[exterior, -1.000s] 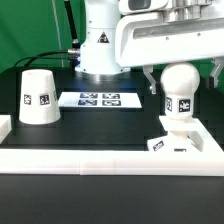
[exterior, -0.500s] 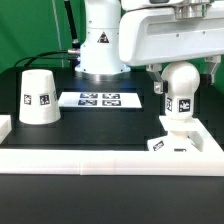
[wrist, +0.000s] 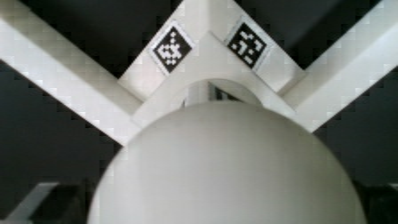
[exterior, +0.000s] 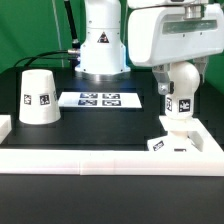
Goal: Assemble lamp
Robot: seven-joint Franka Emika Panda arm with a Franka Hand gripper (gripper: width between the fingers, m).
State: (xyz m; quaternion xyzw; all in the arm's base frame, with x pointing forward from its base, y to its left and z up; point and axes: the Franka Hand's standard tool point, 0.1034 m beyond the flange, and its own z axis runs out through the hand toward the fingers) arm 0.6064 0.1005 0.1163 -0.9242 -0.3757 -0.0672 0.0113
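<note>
The ball-shaped bulb (exterior: pixel 179 88) stands upright on the blocky square base (exterior: pixel 173 142) at the exterior view's right. My gripper (exterior: pixel 180 82) hangs over the bulb, with one dark finger (exterior: pixel 160 86) close beside the bulb on the exterior view's left. The other finger is partly hidden. The jaws look spread around the bulb. In the wrist view the bulb (wrist: pixel 222 165) fills the lower middle, and beyond it the base (wrist: pixel 210 45) shows two tags. The cone shade (exterior: pixel 38 97) stands alone at the exterior view's left.
The marker board (exterior: pixel 100 99) lies flat on the black table between the shade and the base. A raised white wall (exterior: pixel 100 160) runs along the front edge and up both sides. The robot's white pedestal (exterior: pixel 100 50) stands at the back.
The white hand has turned in place over the bulb, and the dark finger has come closer to it. Bulb, base and shade have not moved.
</note>
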